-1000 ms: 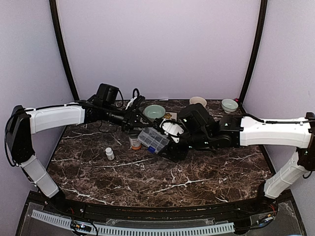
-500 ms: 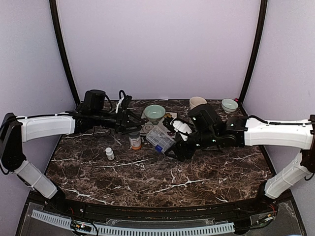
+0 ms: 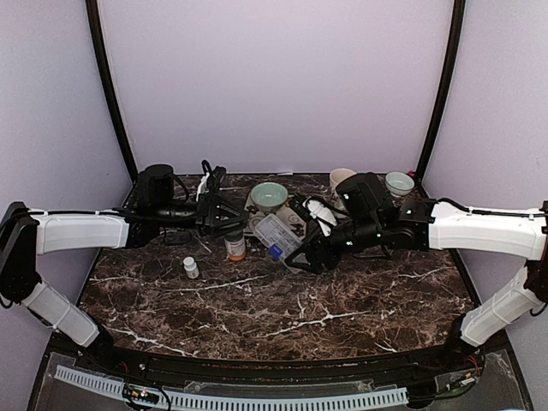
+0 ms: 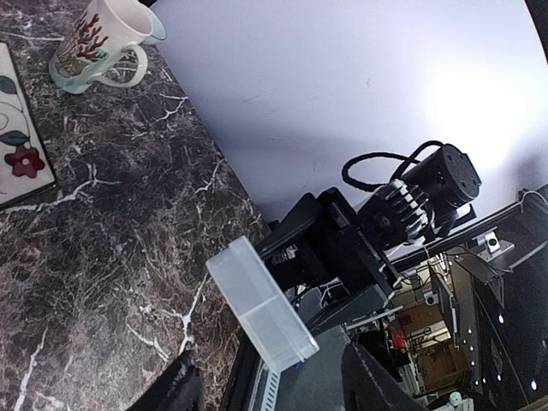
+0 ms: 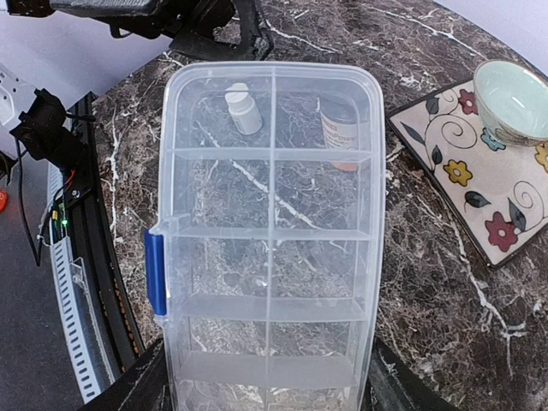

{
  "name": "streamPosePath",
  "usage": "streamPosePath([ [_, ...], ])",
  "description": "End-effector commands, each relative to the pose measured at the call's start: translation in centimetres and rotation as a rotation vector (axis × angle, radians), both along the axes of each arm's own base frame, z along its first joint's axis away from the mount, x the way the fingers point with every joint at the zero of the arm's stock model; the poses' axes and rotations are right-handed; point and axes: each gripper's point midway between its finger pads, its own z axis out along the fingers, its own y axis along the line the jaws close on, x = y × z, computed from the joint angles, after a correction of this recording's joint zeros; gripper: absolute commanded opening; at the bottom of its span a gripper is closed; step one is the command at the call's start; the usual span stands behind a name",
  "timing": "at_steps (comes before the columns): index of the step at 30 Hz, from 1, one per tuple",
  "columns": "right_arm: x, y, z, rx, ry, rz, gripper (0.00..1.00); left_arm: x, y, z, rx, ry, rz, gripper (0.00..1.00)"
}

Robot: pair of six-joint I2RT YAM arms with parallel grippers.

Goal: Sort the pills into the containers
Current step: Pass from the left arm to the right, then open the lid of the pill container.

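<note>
Between the right fingers: the right gripper (image 5: 265, 392) is clenched on the near end of the pill box (image 5: 270, 231), one finger on each long side.
Box position: lifted off the table (image 3: 342, 300) and tilted, at 3 o'clock of the orange bottle (image 3: 235, 246) in the top view.
Left jaws: the left gripper (image 4: 274, 390) stands released, with nothing between its fingers; it hovers at 11 o'clock of the orange bottle.
Step in hand: judged as carrying and presenting the box, before any pill is sorted.
Next move calls for: bringing the left gripper to the box while the right holds it up. The lid looks shut, so the blue latch (image 5: 154, 272) at its 9 o'clock edge would need freeing, likely by the idle left arm.
Box looks: clear, thin-walled plastic with rounded corners; 2 columns of square compartments (image 5: 223, 188), see-through enough to show both bottles behind.
Pills: too small to make out for sure in any view.
Outward: the white bottle (image 3: 190, 267) stands upright at 8 o'clock of the orange one.
</note>
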Motion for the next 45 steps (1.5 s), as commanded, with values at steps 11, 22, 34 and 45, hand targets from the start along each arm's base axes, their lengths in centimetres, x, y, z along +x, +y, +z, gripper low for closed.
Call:
streamPosePath([
  [11,0.9,1.4,3.2,0.121,0.023,0.013,0.28,-3.0,-1.1,2.8,-0.065,-0.148,-0.116,0.53],
  [22,0.0,2.0,4.6,0.206,0.104,0.077,0.28,-3.3,-1.2,3.6,-0.1,-0.224,-0.131,0.57],
  [34,-1.1,3.6,6.5,0.322,0.21,0.155,0.28,-4.6,-2.0,3.3,-0.094,-0.258,-0.17,0.55],
  [45,-2.0,3.4,8.4,0.421,0.279,0.186,0.27,-5.1,-1.7,3.5,-0.111,-0.302,-0.173,0.51],
])
